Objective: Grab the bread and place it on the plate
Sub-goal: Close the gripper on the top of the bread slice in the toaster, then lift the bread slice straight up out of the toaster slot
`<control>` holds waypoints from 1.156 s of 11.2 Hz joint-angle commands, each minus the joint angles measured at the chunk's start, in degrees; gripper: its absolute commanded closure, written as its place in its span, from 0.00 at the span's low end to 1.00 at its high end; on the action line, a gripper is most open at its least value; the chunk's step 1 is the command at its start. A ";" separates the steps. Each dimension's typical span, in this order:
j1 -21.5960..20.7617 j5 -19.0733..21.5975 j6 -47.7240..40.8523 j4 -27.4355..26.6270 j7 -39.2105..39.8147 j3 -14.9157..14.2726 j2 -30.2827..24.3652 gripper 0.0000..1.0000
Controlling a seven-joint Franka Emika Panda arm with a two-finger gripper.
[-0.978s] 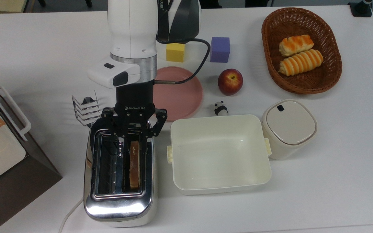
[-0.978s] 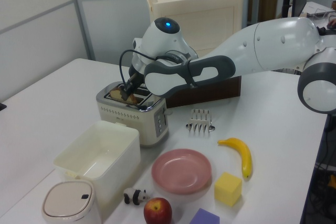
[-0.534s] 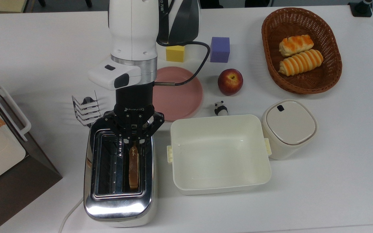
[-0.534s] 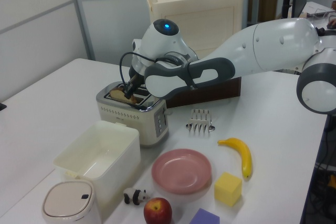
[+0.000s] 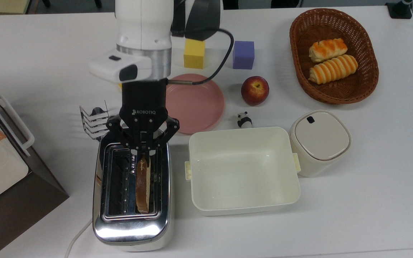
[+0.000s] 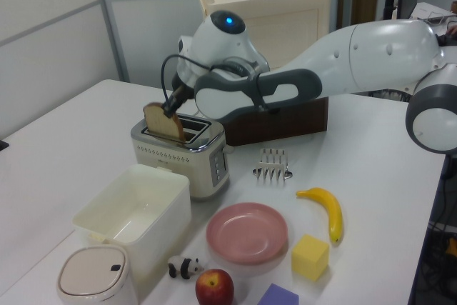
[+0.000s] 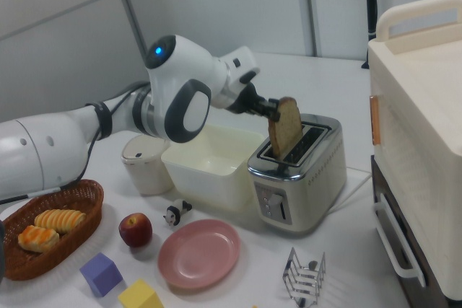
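Note:
The bread is a brown slice standing upright, most of it risen out of a slot of the chrome toaster. My gripper is shut on the slice's top corner. The pink plate lies bare on the table beside the toaster, partly under my arm in the top view.
A cream tub stands right of the toaster in the top view, with a lidded pot, a panda figure and an apple nearby. A toast rack, yellow block, purple block and basket ring the plate.
My gripper has gone from open to shut on the bread and has risen, lifting the slice most of the way out of the toaster slot.

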State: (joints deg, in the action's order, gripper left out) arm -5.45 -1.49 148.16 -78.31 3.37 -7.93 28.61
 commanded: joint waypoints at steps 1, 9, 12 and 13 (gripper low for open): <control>-0.52 -0.18 0.91 -1.67 0.41 -0.42 -5.04 0.96; -0.35 0.34 -19.61 -2.37 5.48 -0.16 -15.76 0.96; -0.35 1.57 -30.54 -4.64 10.42 -0.15 -19.98 0.96; -0.35 1.75 -32.47 -7.09 12.17 -0.16 -22.34 0.96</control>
State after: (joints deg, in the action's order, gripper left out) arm -5.46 -0.98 118.94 -78.90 11.25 -7.92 12.13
